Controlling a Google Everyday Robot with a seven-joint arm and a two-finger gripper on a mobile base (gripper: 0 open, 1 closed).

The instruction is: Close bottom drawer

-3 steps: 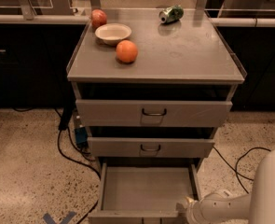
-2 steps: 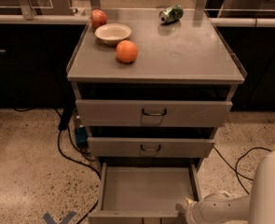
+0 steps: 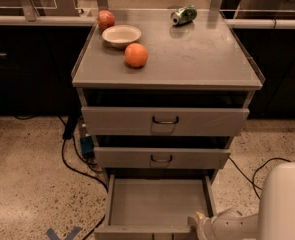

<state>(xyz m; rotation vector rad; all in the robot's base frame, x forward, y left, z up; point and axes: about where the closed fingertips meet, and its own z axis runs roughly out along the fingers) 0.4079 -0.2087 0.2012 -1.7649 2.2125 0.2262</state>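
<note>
The grey metal cabinet [image 3: 167, 79] has three drawers. The bottom drawer [image 3: 157, 206] is pulled far out and its plain grey tray is empty. Its front edge [image 3: 142, 231] lies at the frame's bottom, and only the ends of its handle are in view. The middle drawer [image 3: 162, 158] and top drawer [image 3: 164, 121] stand slightly out, each with a dark wire handle. My white gripper [image 3: 201, 225] is low at the bottom right, at the drawer's front right corner. The white arm [image 3: 282, 204] runs off to the right.
On the cabinet top lie an orange [image 3: 136, 54], a white bowl [image 3: 121, 35], an apple [image 3: 106, 19] and a green can [image 3: 183, 15] on its side. Black cables [image 3: 74, 159] run over the speckled floor on the left and right. Dark counters stand behind.
</note>
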